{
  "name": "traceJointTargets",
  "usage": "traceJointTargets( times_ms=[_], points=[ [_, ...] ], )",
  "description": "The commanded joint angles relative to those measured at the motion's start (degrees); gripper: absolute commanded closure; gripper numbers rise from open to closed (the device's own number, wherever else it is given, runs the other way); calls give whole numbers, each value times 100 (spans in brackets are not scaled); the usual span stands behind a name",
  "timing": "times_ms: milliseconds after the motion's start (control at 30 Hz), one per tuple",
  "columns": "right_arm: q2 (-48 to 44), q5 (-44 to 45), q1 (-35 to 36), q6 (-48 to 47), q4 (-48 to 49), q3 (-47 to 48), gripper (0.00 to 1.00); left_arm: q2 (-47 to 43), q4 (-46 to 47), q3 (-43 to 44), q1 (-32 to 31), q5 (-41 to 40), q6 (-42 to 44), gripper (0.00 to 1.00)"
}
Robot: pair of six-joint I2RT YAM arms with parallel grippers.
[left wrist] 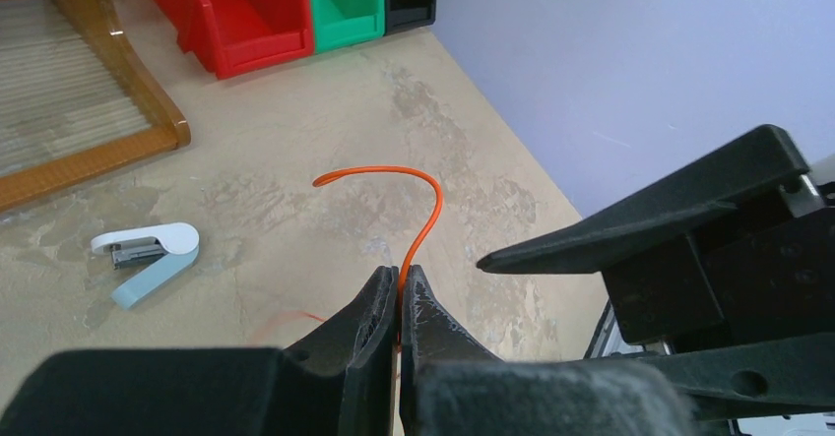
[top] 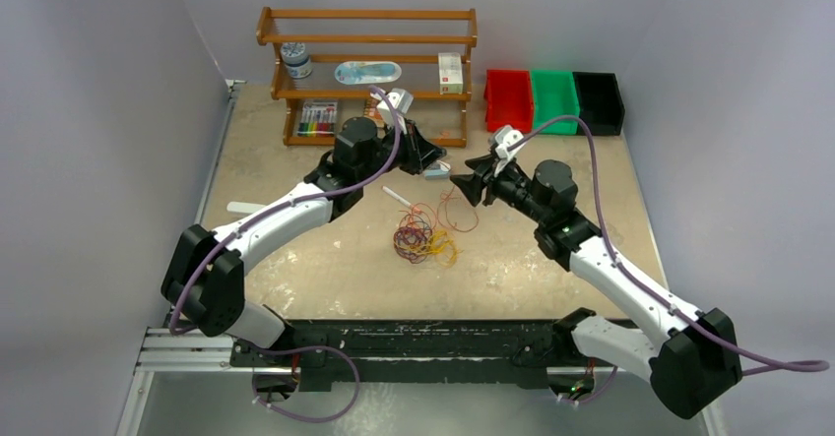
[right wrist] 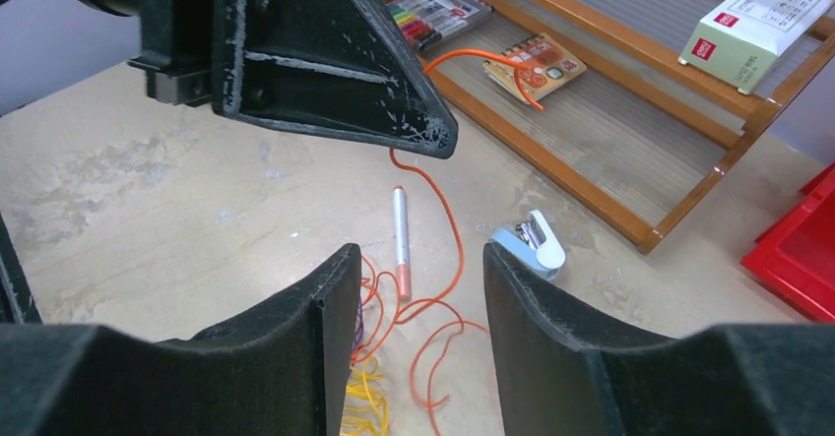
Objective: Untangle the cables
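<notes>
While raised over the worktop, left gripper: jaws pinching orange cable.
Right gripper: jaws wide, empty.
Cables: tangle on worktop.

Our left arm at eight o'clock and right arm at four o'clock wear white shells between black joints; a lilac hose trails along each. Our black wedge jaws show pale scratches.

Tangled cables (one orange strand aloft)
</notes>
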Motion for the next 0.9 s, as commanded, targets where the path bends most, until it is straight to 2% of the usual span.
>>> traceJointTargets(
  times_ms=[0,167,300,567,700,867],
  points=[
    [193,151,-21,-1,442,48,47,-281,368,11,2,157,-89,100],
    [493,117,-22,-15,477,140,46,-294,331,14,-3,150,-81,100],
    [508,514,-29,178,385,143,45,-232,184,44,-3,-36,-24,100],
    [478,1186,-36,1021,162,-53,39,63,-42,147,-3,-563,-83,100],
    [321,1791,-43,1539,-39,-148,39,548,-172,366,-3,-818,-280,100],
    [-176,2308,-72,1928,-280,-279,39,1227,-99,1100,-126,-539,-485,100]
  ],
)
